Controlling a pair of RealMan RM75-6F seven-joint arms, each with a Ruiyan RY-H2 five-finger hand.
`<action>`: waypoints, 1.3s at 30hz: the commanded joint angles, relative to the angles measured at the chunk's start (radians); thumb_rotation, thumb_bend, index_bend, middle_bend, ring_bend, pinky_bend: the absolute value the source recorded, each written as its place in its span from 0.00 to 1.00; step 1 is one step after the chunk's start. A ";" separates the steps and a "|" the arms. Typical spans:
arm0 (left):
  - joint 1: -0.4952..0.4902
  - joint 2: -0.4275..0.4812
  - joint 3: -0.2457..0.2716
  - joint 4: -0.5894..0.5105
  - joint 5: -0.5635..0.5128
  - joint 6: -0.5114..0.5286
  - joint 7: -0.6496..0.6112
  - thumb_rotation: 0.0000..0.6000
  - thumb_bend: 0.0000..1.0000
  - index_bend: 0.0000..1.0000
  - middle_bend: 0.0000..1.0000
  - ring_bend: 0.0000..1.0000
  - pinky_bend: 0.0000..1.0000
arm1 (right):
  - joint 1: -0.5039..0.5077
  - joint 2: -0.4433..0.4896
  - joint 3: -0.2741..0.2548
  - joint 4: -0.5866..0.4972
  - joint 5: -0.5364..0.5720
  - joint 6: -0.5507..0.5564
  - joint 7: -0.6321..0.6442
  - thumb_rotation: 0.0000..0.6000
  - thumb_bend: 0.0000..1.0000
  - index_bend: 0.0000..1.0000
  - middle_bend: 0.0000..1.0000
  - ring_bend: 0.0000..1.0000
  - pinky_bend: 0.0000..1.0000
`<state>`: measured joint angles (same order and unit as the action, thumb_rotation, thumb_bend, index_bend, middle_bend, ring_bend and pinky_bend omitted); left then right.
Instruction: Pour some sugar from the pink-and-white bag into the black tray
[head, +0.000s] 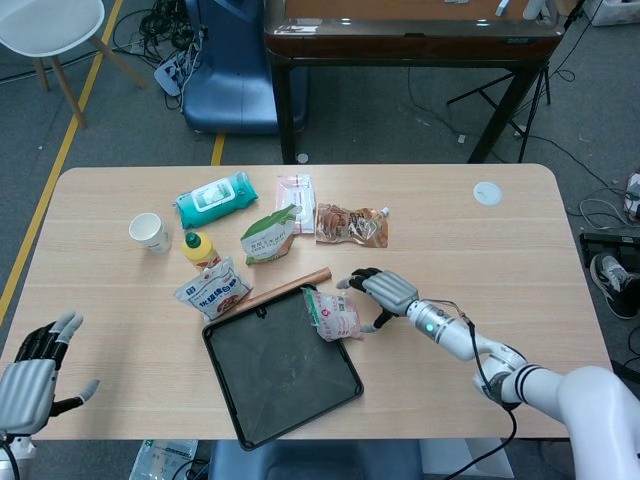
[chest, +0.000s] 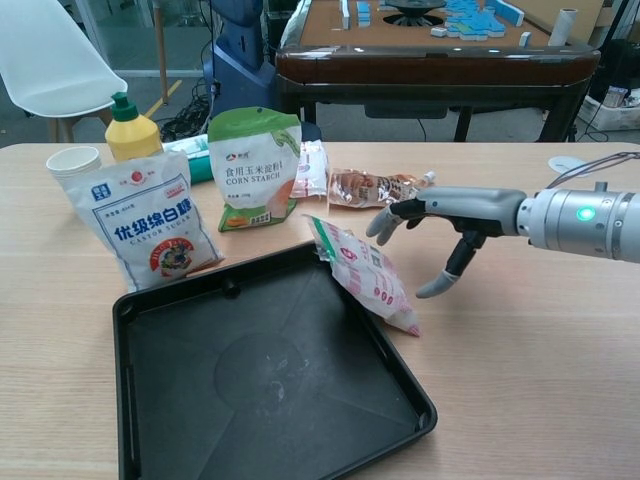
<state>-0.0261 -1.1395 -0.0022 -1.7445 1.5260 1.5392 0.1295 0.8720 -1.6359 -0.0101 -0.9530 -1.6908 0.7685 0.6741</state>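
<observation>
The pink-and-white sugar bag (head: 334, 315) (chest: 368, 274) leans on the right rim of the black tray (head: 280, 366) (chest: 260, 380), which lies at the table's front middle and holds nothing but faint dust. My right hand (head: 378, 294) (chest: 436, 228) hovers open just right of the bag, fingers spread toward it, not touching it as far as the chest view shows. At the front left corner of the table, my left hand (head: 30, 375) rests open, seen only in the head view.
Behind the tray stand a white castor sugar bag (chest: 145, 218), a corn starch pouch (chest: 255, 165), a yellow bottle (chest: 132, 130) and a paper cup (chest: 72, 160). A brown snack packet (chest: 382, 190), a wipes pack (head: 214, 197) and a wooden stick (head: 285, 286) lie nearby.
</observation>
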 joint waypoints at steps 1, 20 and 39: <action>0.002 0.002 0.001 -0.004 -0.001 0.000 0.005 1.00 0.18 0.09 0.08 0.08 0.07 | 0.013 -0.020 -0.018 0.033 -0.011 0.005 0.031 1.00 0.00 0.20 0.23 0.12 0.13; 0.010 0.006 0.005 -0.018 0.002 0.003 0.021 1.00 0.18 0.09 0.08 0.08 0.07 | 0.076 0.014 -0.072 -0.021 -0.024 0.036 0.131 1.00 0.00 0.10 0.13 0.04 0.03; 0.021 0.009 0.007 0.006 -0.003 0.006 -0.017 1.00 0.18 0.09 0.08 0.08 0.07 | 0.065 -0.092 -0.024 -0.006 0.075 0.010 -0.041 1.00 0.00 0.02 0.13 0.01 0.00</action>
<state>-0.0054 -1.1304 0.0050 -1.7390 1.5236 1.5444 0.1127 0.9405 -1.7214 -0.0381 -0.9641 -1.6207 0.7760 0.6392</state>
